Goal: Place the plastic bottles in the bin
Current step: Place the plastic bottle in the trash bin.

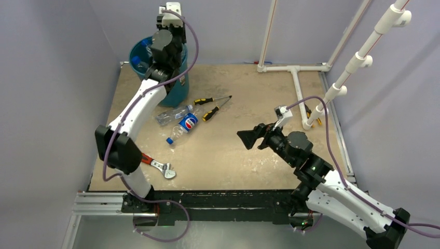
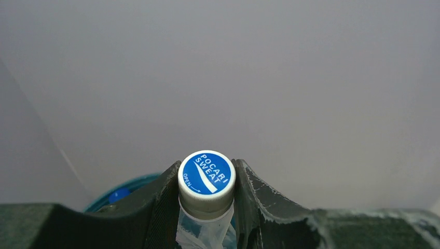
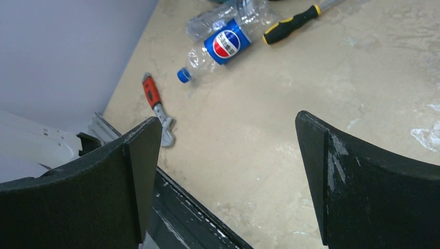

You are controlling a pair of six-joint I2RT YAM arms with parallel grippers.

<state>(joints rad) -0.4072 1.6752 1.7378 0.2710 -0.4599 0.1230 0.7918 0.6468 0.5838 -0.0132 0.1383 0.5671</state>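
Jaws wide apart on right gripper, just right of centre in the top view, holding nothing. Further left, near the middle: Pepsi bottle and clear bottle lying side by side. Upper left: left gripper squeezing blue-capped bottle by the neck, over bin.

Beige table with the teal bin at its far left corner. Beside the bin lie a clear bottle, a Pepsi bottle and two screwdrivers. A red-handled wrench lies near the front left edge.
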